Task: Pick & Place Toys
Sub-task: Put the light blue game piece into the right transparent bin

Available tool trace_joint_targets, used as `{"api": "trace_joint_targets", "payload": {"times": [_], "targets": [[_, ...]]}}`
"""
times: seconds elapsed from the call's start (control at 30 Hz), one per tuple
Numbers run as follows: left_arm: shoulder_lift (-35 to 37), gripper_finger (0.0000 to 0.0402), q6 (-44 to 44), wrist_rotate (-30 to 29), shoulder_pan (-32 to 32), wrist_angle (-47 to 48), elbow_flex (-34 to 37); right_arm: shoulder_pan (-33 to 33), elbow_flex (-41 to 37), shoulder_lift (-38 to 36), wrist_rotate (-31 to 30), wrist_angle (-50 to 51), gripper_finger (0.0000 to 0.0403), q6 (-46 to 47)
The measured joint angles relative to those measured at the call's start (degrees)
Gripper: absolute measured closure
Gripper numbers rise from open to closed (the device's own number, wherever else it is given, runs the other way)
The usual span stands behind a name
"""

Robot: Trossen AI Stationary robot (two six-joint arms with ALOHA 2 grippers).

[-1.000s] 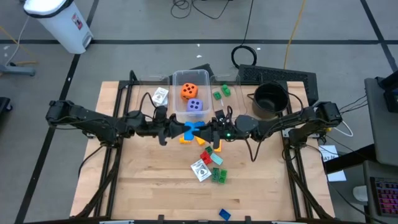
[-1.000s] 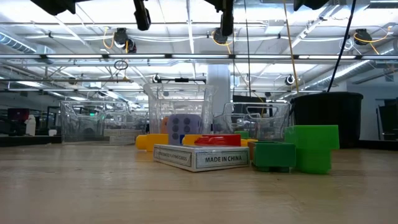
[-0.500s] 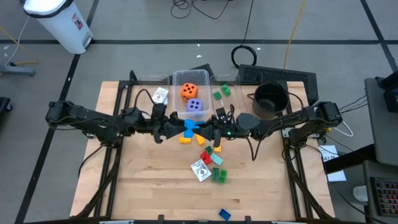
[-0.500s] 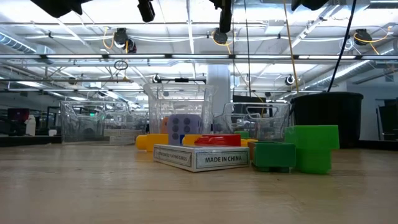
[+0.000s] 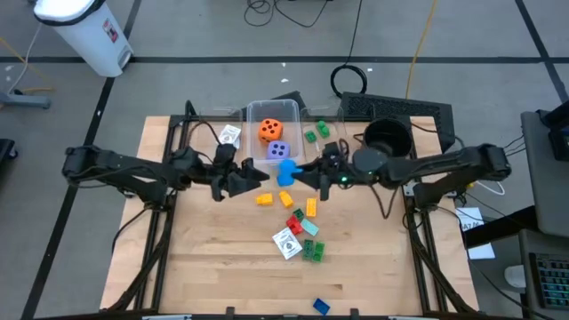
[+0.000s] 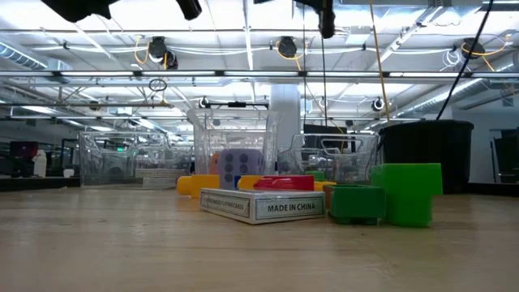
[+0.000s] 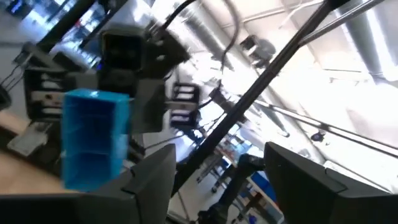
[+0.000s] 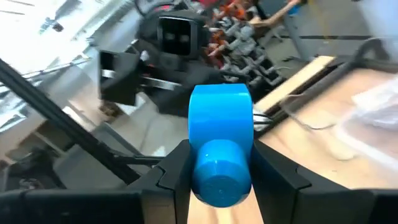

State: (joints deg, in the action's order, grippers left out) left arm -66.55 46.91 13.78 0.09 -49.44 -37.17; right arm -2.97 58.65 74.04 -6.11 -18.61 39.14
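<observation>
A blue plastic brick (image 5: pixel 286 171) hangs above the table's middle, near the clear bin's (image 5: pixel 253 114) near right corner, with my right gripper (image 5: pixel 294 175) shut on it. My left gripper (image 5: pixel 257 180) stands open just left of the brick, with nothing between its fingers (image 7: pixel 152 177). An orange die (image 5: pixel 268 131) and a purple die (image 5: pixel 278 151) lie in the bin. Yellow, red and green bricks (image 5: pixel 307 210) and a card box (image 5: pixel 287 242) lie on the table below the grippers. My right gripper pinches the blue brick's two opposite sides (image 8: pixel 194 144) between its two fingers (image 8: pixel 173 169). The fingers come level from the table's right side. The brick's rest (image 7: pixel 93 137) juts out beyond the fingertips toward my left gripper, lifted clear of the table.
A black pot (image 5: pixel 387 140) stands at the far right, behind my right arm. Green bricks (image 5: pixel 316 132) lie right of the bin and a card pack (image 5: pixel 230 136) left of it. A lone blue brick (image 5: pixel 320 306) lies near the front edge.
My left gripper has opened and let go of the blue brick, which both grippers held a second ago. My right gripper has carried the brick up and toward the table's far right, closer to the bin.
</observation>
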Motion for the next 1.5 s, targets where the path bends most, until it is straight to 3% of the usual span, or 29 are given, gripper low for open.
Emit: {"api": "trace_joint_targets", "payload": {"times": [0.2, 0.37, 0.73, 1.0, 1.27, 1.5], "targets": [[3.65, 0.0171, -2.23, -0.32, -0.01, 2.72, 0.00, 1.46, 0.01, -7.64, 0.02, 12.68, 0.0281, -0.81], [6.43, 0.0178, -5.10, -1.10, 0.10, 5.62, 0.02, 3.53, 3.89, -9.22, -0.04, 25.34, 0.0281, -1.37], [6.66, 0.0179, -7.82, -3.93, 1.48, 10.93, 0.01, 13.15, 25.00, 1.64, 1.73, 58.68, 0.0281, -12.01], [6.62, 0.0179, -7.39, -3.91, 1.45, 11.59, 0.02, 25.28, 29.26, 10.33, 10.55, 62.58, 0.0281, -17.75], [6.62, 0.0179, -6.99, -3.95, 1.46, 12.01, 0.00, 35.02, 29.39, 16.38, 10.86, 66.99, 0.0281, -23.97], [6.62, 0.0178, -8.06, -8.11, 3.29, 12.46, 0.02, 39.72, 30.31, 21.76, 10.77, 69.63, 0.0281, -28.09]]}}
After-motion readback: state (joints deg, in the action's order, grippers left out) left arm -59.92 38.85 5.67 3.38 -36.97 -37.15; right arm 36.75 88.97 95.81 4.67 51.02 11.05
